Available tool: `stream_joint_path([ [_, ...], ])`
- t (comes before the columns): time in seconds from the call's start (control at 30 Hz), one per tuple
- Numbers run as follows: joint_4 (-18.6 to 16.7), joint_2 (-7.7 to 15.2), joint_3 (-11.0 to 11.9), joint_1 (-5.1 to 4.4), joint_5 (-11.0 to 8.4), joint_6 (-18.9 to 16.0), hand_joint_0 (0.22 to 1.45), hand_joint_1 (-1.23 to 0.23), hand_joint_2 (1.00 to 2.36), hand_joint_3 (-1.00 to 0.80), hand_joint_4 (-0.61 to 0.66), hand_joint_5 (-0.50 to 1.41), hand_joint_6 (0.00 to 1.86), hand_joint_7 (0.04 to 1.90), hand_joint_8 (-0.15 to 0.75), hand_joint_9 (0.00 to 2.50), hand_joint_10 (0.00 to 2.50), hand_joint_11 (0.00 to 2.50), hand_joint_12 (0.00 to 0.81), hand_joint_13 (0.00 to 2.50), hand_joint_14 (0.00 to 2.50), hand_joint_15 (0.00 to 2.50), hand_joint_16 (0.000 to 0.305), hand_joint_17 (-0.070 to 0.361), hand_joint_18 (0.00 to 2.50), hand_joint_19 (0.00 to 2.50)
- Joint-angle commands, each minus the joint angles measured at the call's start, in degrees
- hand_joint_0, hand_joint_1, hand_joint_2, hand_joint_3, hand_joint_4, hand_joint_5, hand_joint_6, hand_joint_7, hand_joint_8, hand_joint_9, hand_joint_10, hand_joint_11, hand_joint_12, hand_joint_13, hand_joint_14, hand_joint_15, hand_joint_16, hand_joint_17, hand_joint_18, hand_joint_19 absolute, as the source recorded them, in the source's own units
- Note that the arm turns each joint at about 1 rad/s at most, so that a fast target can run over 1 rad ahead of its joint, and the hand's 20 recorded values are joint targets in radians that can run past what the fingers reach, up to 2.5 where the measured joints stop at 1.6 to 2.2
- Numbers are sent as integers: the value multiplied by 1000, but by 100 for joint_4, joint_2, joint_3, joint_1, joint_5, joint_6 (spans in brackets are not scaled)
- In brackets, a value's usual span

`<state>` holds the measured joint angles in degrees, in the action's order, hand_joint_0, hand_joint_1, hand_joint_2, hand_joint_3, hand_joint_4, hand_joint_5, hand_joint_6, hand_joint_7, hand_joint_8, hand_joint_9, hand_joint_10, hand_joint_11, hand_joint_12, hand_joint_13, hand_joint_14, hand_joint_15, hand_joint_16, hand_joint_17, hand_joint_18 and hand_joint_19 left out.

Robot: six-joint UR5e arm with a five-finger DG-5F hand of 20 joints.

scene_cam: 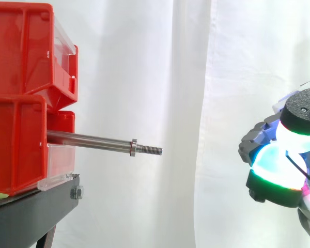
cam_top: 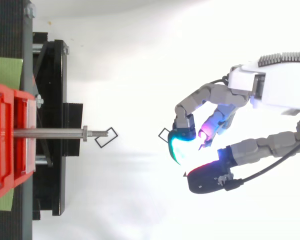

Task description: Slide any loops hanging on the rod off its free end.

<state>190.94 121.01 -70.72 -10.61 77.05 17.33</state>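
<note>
The rod (scene_cam: pixel 90 139) is recorded well apart from the hand (cam_top: pixel 270 87). The top view adds a thin black outline (cam_top: pixel 162 131) just beside the hand. Whether anything is held cannot be told.

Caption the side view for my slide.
Steel rod sticks out from stacked red bins; the hand hovers beyond its free end, apart.

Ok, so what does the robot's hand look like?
The hand has a boxy white base with chunky grey links coming off it. Its tips are thick, rounded pads that glow cyan, green, white and a bit of magenta, like little lit-up bulbs. Some of the pads have black caps on the back.
</note>
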Motion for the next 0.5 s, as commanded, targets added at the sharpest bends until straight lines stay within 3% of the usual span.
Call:
stream_joint_path([
  [0.0, 57, -7, -56, -12, 11, 25, 580, -756, 1029, -17, -160, -139, 914, 1079, 208, 1039, 15, 410, 241, 985, 11, 278, 38, 85, 913, 520],
  [0.13, -92, -7, -241, -20, 82, 25, 583, -756, 1028, -28, -151, -140, 915, 1077, 209, 1041, 15, 404, 239, 985, 11, 275, 38, 85, 914, 522],
  [0.27, -531, -7, -425, -20, 117, 25, 581, -754, 1029, -26, -151, -140, 915, 1076, 208, 1044, 13, 407, 240, 985, 11, 278, 38, 85, 914, 512],
  [0.3, -830, -7, -513, -20, 126, 25, 582, -753, 1029, -30, -146, -141, 916, 1072, 209, 1044, 14, 403, 236, 985, 11, 278, 38, 85, 915, 514],
  [0.37, -1103, -7, -566, 6, 126, 33, 581, -751, 1029, -26, -142, -141, 916, 1076, 211, 1043, 14, 408, 240, 985, 11, 278, 38, 85, 914, 514],
  [0.47, -1261, -7, -575, 15, 99, 33, 580, -750, 1029, -23, -146, -141, 916, 1067, 209, 1043, 14, 405, 240, 984, 11, 281, 38, 85, 915, 514],
])
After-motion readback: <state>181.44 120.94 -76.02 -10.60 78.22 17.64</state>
